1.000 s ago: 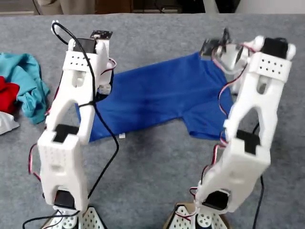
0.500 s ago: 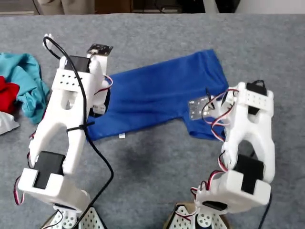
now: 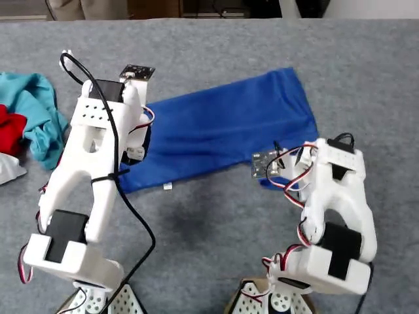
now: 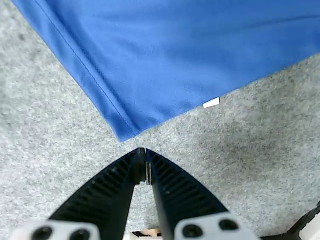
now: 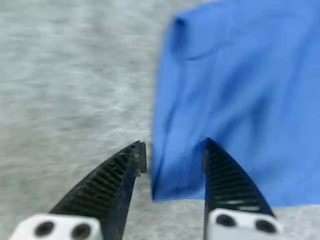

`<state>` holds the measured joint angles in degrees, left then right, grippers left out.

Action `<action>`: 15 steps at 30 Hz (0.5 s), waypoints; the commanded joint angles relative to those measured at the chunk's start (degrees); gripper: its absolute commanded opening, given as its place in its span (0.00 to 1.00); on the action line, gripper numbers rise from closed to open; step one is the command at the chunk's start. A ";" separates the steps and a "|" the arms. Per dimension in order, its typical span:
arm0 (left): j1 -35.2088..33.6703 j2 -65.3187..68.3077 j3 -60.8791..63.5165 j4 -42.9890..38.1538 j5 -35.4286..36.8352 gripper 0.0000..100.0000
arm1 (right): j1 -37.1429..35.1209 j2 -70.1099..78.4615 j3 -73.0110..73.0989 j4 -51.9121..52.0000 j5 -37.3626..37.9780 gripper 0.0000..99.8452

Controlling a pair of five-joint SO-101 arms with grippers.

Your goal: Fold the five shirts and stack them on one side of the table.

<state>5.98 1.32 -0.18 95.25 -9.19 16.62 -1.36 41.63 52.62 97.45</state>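
A blue shirt lies as a long strip across the middle of the grey table. In the left wrist view my left gripper is shut on nothing, its tips just off the near-left corner of the blue shirt. My right gripper is open and low, with an edge of the blue shirt between its fingers. In the high view the right arm covers the shirt's near-right part.
A pile of teal, red and white shirts lies at the table's left edge. A small white tag pokes out from the blue shirt's near edge. Bare table lies in front between the arms.
The right arm has drawn back from the shirt's far-right corner to its near-right part. The left arm shifted slightly toward the front early on, then held still.
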 commanded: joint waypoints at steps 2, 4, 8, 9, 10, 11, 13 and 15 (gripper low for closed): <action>0.00 -3.91 -0.09 0.35 -0.09 0.02 | -1.54 4.62 -3.30 -0.97 -1.49 0.20; 0.00 -4.70 -0.09 0.97 -0.09 0.02 | -1.54 6.46 -6.90 2.90 -1.49 0.20; -0.09 -6.29 0.00 1.05 -0.09 0.02 | -1.27 9.54 -10.51 6.59 -1.58 0.16; -0.09 -6.64 0.00 1.05 -0.09 0.02 | -1.27 9.71 -10.95 6.95 -1.58 0.13; -0.09 -6.99 0.00 1.05 -0.09 0.02 | -1.27 9.89 -11.03 7.12 -1.58 0.10; -0.09 -7.34 0.00 1.05 -0.09 0.02 | -1.27 9.80 -11.03 7.12 -1.67 0.06; -0.09 -7.78 0.00 1.05 -0.26 0.02 | -1.27 9.71 -11.21 6.77 -3.43 0.01; -0.09 -8.13 0.00 1.49 -0.35 0.02 | -1.19 9.71 -11.82 6.33 -5.19 0.01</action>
<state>5.98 -4.13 -0.09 95.96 -9.19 15.82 8.31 30.81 58.33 94.37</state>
